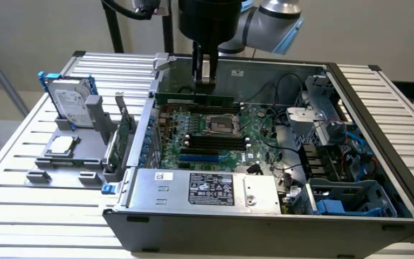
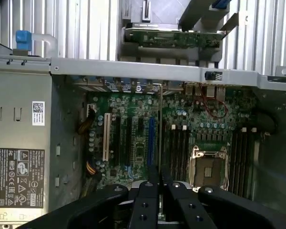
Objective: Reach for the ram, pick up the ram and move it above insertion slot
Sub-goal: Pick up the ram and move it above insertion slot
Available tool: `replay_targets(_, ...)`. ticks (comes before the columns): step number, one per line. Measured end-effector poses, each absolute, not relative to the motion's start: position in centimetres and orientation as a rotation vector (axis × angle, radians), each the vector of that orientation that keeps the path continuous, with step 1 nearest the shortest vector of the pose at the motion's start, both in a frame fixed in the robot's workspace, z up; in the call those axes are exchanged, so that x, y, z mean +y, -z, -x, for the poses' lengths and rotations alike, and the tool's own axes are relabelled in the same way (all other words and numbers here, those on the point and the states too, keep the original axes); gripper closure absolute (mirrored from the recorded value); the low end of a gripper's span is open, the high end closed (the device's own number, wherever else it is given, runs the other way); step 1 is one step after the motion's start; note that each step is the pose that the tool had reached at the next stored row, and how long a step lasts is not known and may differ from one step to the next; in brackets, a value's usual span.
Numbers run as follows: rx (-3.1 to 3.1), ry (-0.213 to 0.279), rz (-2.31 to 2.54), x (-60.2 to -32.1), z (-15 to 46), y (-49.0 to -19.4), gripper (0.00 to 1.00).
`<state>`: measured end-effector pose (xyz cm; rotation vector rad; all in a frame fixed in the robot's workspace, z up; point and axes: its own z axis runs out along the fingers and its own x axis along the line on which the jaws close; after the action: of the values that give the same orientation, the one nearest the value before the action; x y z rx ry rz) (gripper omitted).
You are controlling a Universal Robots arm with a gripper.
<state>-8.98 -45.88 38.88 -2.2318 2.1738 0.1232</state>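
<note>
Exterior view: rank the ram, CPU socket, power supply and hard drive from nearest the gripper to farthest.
1. ram, held in the gripper, above the motherboard's far edge.
2. CPU socket, mid-board.
3. power supply, front of the case.
4. hard drive, upright at the view's left.

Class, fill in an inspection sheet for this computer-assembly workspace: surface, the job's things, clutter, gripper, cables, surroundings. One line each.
Surface: slatted metal table carrying an open computer case.
Job's things: ram held edge-on above the motherboard, over the far end of the board; black memory slots lie beside the processor socket.
Clutter: hard drive upright in a grey holder, expansion card standing on the table, loose processor on a tray.
Gripper: gripper shut on the ram.
Cables: black and blue wires inside the case, at the exterior view's right.
Surroundings: plain wall behind; black upright poles behind the table, a grey metal bar at the exterior view's left.
</note>
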Motion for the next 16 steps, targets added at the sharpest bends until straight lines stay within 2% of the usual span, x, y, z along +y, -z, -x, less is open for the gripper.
replay_targets(16, 2.174, -0.123, 2.231, -42.4, 5.0, -38.7, 0.87)
